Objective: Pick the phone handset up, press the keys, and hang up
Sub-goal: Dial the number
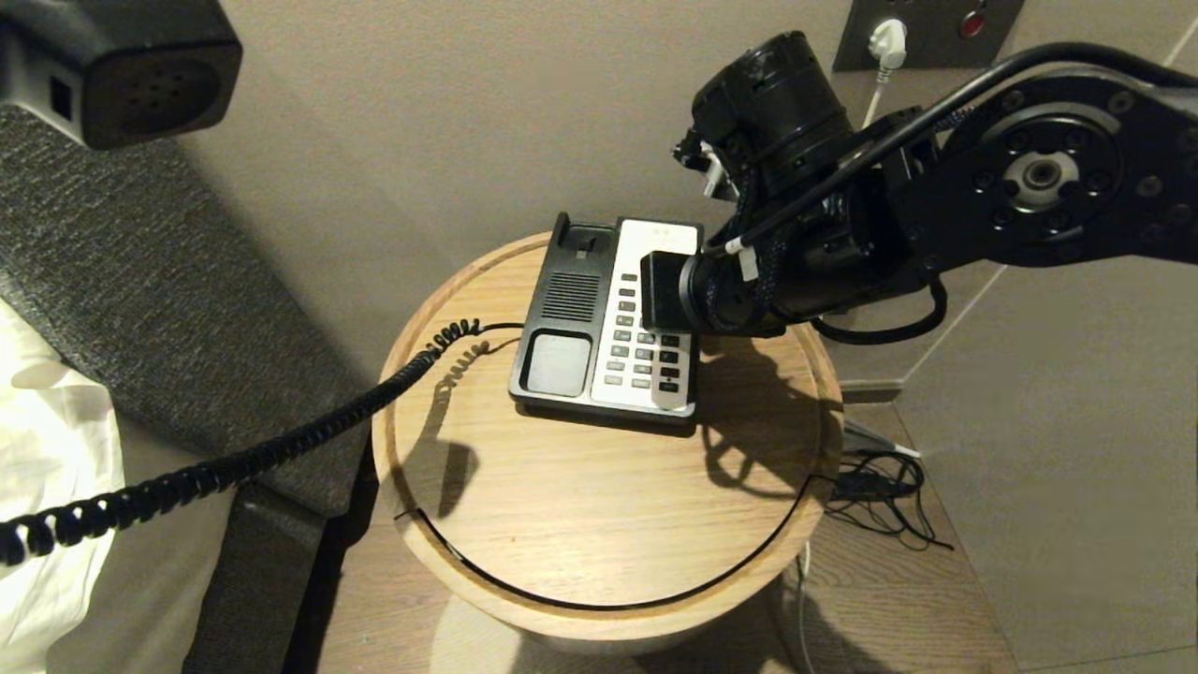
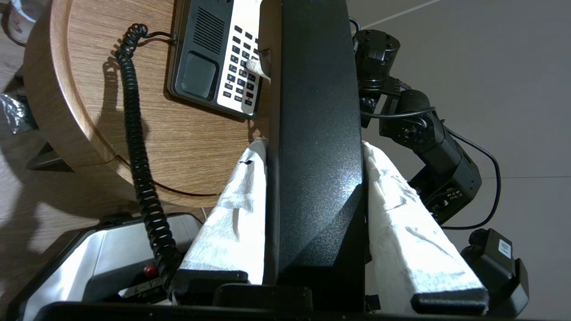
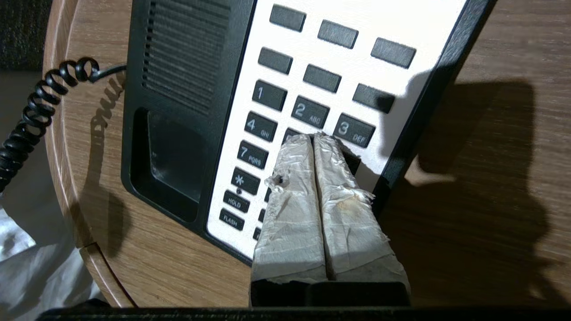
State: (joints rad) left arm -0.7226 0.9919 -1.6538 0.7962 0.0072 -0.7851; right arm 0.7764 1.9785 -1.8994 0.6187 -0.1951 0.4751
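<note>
Phone handset (image 2: pixel 312 133): long black receiver, perforated end, lifted off base, gripped between my left gripper (image 2: pixel 312 151) padded fingers (image 2: pixel 232 214), up at my left. Coiled cord (image 1: pixel 234 463) stretched to phone base (image 1: pixel 562 328) on round wooden table (image 1: pixel 599 524); risk was cord dragging base.

My right gripper (image 3: pixel 314 140) fingers pressed together, tips on keypad (image 3: pixel 285 102) around key 5; risk was pressing two keys at once, or slipping off.
</note>
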